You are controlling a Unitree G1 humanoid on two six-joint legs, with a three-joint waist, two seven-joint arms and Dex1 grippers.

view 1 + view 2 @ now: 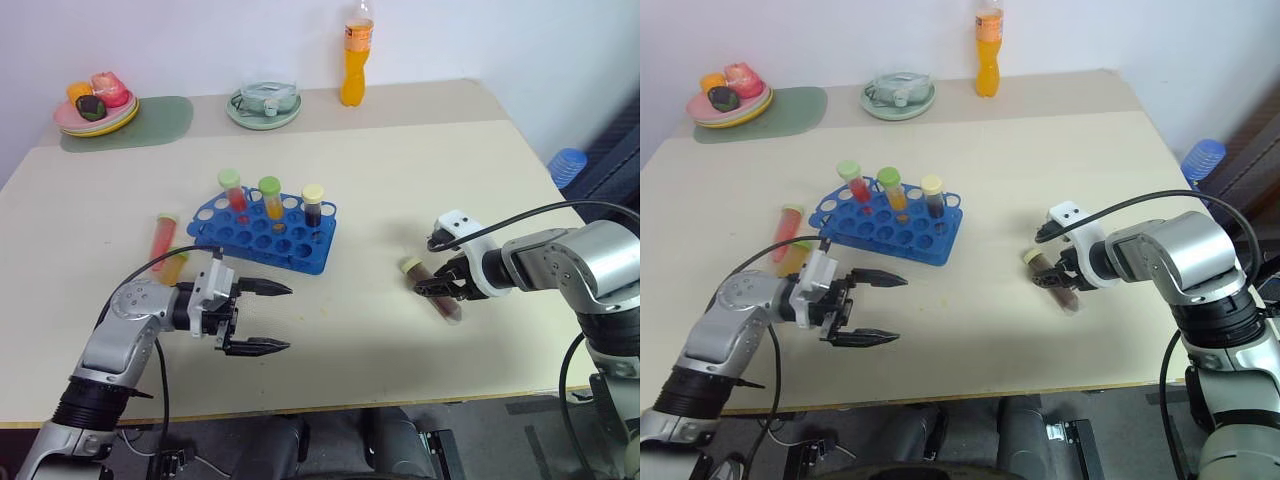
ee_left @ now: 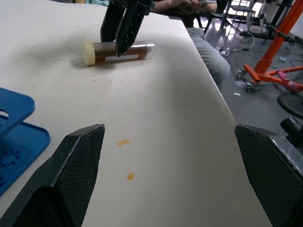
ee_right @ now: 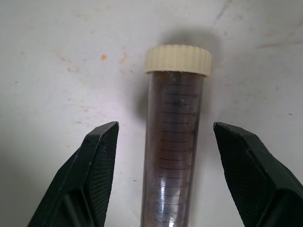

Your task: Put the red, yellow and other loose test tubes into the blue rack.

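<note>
The blue rack (image 1: 262, 236) stands left of the table's middle with three capped tubes upright in its back row. A red tube (image 1: 163, 238) and a yellow tube (image 1: 175, 266) lie loose just left of it. Over the table in front of the rack, my left gripper (image 1: 289, 318) is open, empty and pointing right. At the right lies a dark brown tube with a cream cap (image 3: 176, 127). My right gripper (image 1: 441, 288) points down over it, open, one finger on each side with a gap to the glass.
At the back edge stand an orange drink bottle (image 1: 356, 55), a pale green dish (image 1: 264, 104) and a plate of fruit (image 1: 97, 108) on a green mat (image 1: 165, 121). A blue ribbed object (image 1: 567, 165) sits beyond the table's right edge.
</note>
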